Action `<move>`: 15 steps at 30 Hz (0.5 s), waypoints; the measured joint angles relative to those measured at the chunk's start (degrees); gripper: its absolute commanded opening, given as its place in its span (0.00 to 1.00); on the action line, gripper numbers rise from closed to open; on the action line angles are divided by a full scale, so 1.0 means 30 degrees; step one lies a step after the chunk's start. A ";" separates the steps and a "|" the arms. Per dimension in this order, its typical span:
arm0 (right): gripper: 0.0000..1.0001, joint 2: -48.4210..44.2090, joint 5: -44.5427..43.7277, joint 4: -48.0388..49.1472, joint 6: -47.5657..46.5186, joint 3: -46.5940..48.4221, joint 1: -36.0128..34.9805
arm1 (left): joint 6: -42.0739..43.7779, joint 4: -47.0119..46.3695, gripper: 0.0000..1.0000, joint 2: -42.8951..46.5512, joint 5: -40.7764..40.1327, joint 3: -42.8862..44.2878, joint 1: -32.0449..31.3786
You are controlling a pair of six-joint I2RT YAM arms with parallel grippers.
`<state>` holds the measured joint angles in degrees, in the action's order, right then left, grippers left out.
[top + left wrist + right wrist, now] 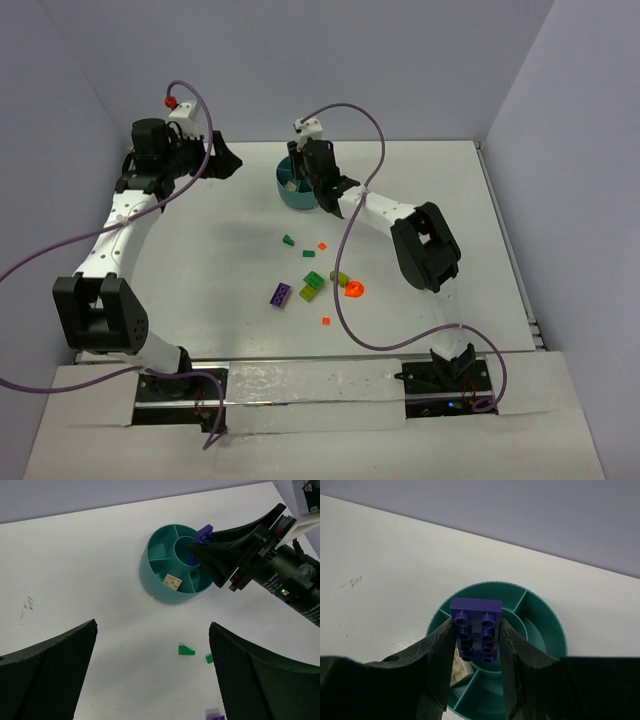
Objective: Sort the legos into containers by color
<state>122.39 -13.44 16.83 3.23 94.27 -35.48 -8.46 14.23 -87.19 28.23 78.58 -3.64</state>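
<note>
Here, the right gripper (476, 642) clamps a purple brick (476, 614) between its jaws, poised over the hub of the teal divided bowl (546, 630). The left gripper (152, 627) hangs beside the bowl, jaws spread wide, holding nothing. Other legos (312, 285) lie scattered on the table (200, 280).

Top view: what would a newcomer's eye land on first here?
The right gripper, shut on a purple brick right over the teal bowl at the far middle. Next, the loose bricks scattered on the near side of it, and the left gripper hanging open at far left.
</note>
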 measured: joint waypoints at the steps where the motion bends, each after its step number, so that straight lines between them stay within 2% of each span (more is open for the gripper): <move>1: 0.00 0.0106 -0.0002 0.0009 0.0027 0.0112 0.0018 | 0.0014 0.0050 0.99 -0.0020 -0.0007 0.0002 0.0000; 6: 0.02 0.0256 0.0010 0.0057 0.0041 0.0245 0.0118 | 0.0044 0.0190 0.99 -0.0054 -0.0133 0.0002 0.0004; 9: 0.11 0.0256 0.0003 0.0106 0.0053 0.0245 0.0283 | 0.0047 0.0193 0.99 -0.0054 -0.0180 0.0002 0.0007; 15: 0.17 0.0266 0.0010 0.0192 0.0041 0.0245 0.0552 | 0.0047 0.0193 0.99 -0.0104 -0.0184 0.0002 0.0007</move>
<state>123.19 -13.41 17.41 3.36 95.00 -33.82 -8.32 14.81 -87.50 27.68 78.59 -3.62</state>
